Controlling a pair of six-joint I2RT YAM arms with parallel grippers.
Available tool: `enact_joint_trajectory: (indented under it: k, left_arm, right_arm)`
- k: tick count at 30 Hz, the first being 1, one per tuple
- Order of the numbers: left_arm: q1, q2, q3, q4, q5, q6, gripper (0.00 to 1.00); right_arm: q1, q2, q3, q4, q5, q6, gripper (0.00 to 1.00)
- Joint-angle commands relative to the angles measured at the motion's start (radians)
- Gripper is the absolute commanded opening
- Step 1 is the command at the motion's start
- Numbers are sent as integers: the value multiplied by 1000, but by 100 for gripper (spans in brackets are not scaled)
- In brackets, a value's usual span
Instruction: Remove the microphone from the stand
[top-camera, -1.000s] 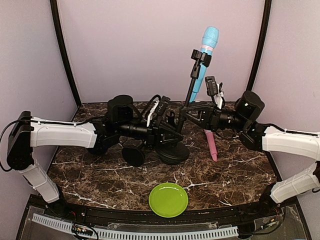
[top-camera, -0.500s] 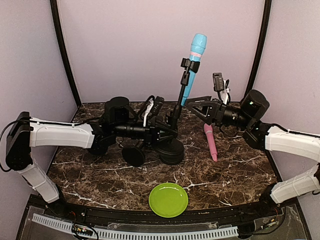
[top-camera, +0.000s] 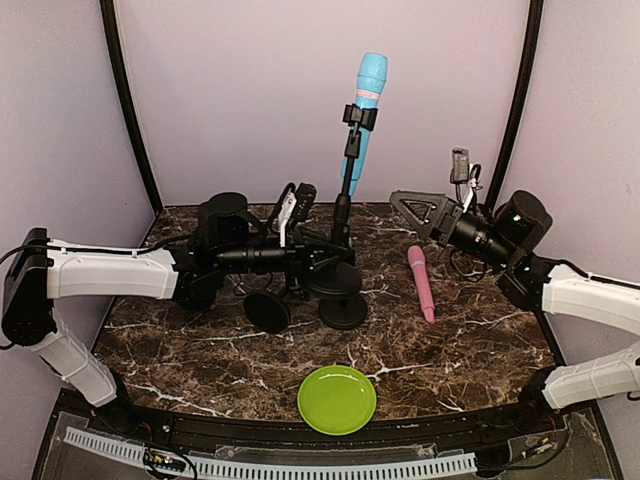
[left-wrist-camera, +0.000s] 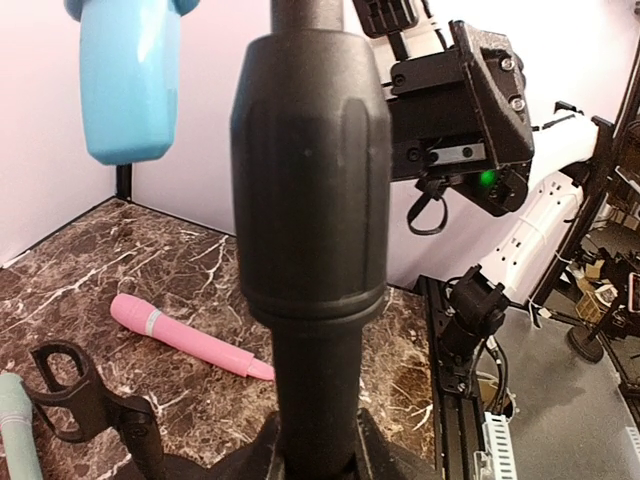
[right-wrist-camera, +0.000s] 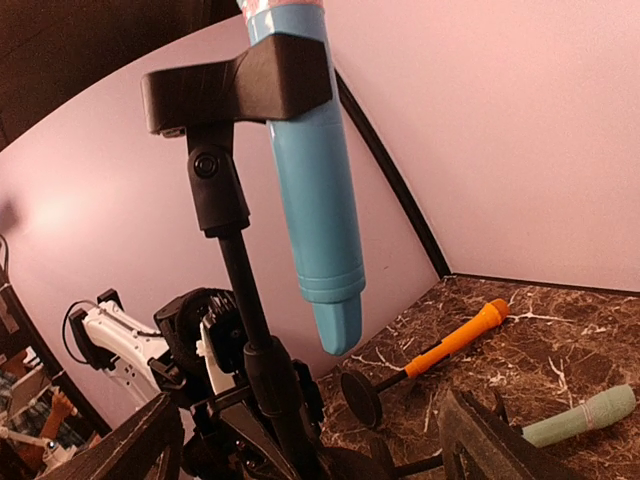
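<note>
Marble counter (top-camera: 480, 340): left end effector (top-camera: 328, 258) clamped the stand (top-camera: 345, 215) holding a blue microphone (top-camera: 366, 105); right end effector (top-camera: 410, 210) hung wide apart.

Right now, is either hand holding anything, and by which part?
Left hand grips the stand low on its pole; right hand holds nothing.

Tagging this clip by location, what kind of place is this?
Probably a robot test booth: plain lilac walls, a marble-patterned tabletop, left arm and right arm bolted at its near edge.
</note>
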Motion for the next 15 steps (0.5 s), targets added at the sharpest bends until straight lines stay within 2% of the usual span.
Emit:
enact_joint_trajectory:
  k: [1,6,10,15]
  left_arm:
    - [-3,-47,4,113,-83,8,0]
    - [-2,-44,7,113,-114,8,0]
    - [-2,-45,7,108,-134,9,0]
    - [-3,-42,9,103,-132,0,0]
  right_arm:
    - [15,-53,-16,-8,179,8,90]
    - [105,-38,15,-55,286,-25,88]
    - [189,40,131,-187,353,-87,77]
    - [249,136,203,-205,361,-119,69]
